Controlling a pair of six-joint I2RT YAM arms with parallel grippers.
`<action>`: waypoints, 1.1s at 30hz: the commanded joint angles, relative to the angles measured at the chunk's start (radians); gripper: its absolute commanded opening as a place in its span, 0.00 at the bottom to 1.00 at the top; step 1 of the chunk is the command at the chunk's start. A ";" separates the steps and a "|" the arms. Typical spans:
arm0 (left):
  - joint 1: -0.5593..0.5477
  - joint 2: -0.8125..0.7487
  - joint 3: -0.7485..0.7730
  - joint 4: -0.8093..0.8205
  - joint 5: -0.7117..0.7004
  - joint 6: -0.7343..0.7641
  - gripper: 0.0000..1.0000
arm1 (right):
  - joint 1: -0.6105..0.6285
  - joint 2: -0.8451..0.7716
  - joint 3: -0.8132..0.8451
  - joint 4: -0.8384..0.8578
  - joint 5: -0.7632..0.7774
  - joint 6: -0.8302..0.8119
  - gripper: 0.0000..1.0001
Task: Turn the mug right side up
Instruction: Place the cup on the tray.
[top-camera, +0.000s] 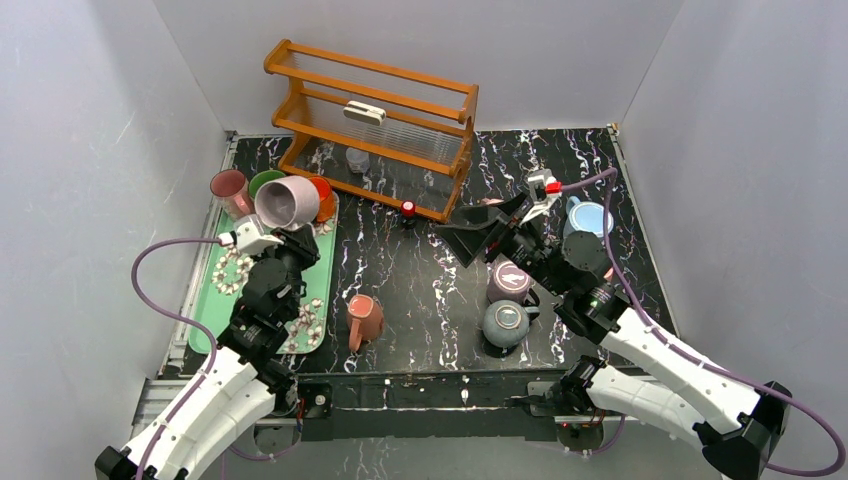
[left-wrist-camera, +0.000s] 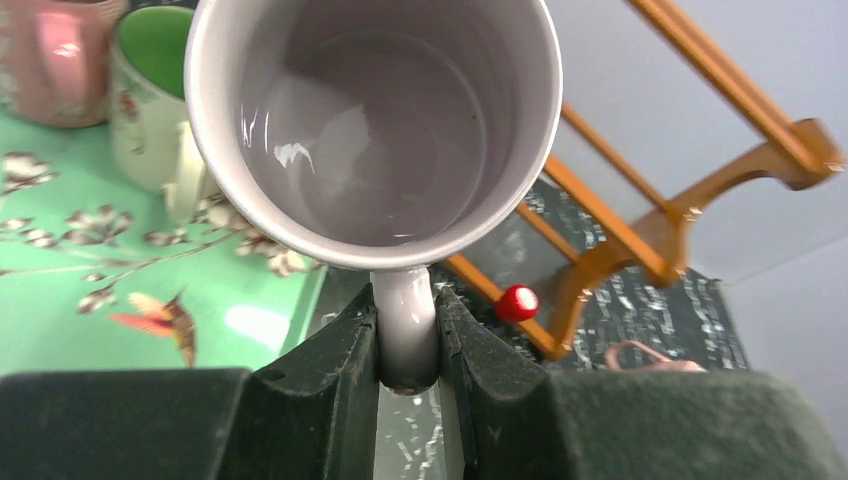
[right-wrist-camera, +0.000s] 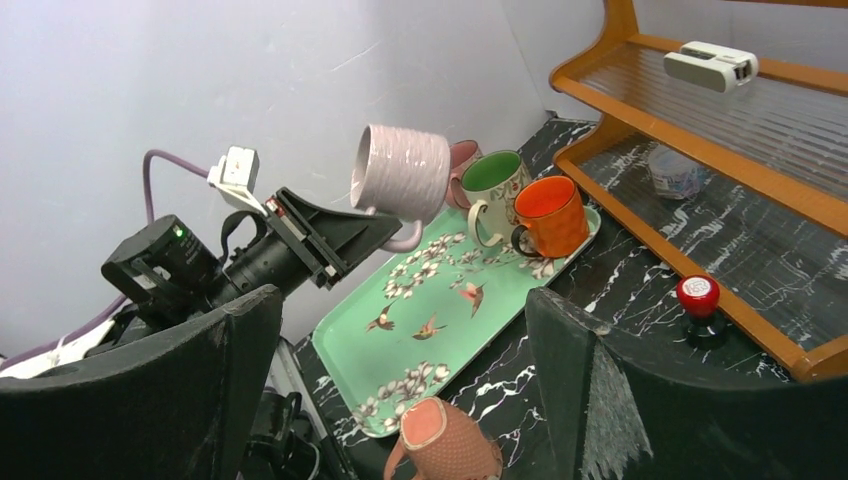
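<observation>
My left gripper is shut on the handle of a lilac ribbed mug and holds it in the air above the green tray, tilted with its mouth toward the camera; it also shows in the top view and the right wrist view. A salmon dotted mug lies on its side on the table; it also shows in the right wrist view. My right gripper is open and empty above the table's middle right.
Pink, green and orange mugs stand at the tray's far end. Grey, purple and blue mugs sit at the right. A wooden rack stands at the back, with a red-capped knob.
</observation>
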 joint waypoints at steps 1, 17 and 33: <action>0.004 -0.025 0.013 -0.008 -0.184 -0.010 0.00 | 0.002 -0.030 -0.005 0.033 0.063 -0.005 0.99; 0.021 0.181 0.034 -0.244 -0.329 -0.206 0.00 | 0.003 -0.102 -0.058 0.063 0.045 -0.037 0.99; 0.290 0.370 0.113 -0.255 -0.203 -0.176 0.00 | 0.002 -0.162 -0.094 0.064 0.045 -0.102 0.99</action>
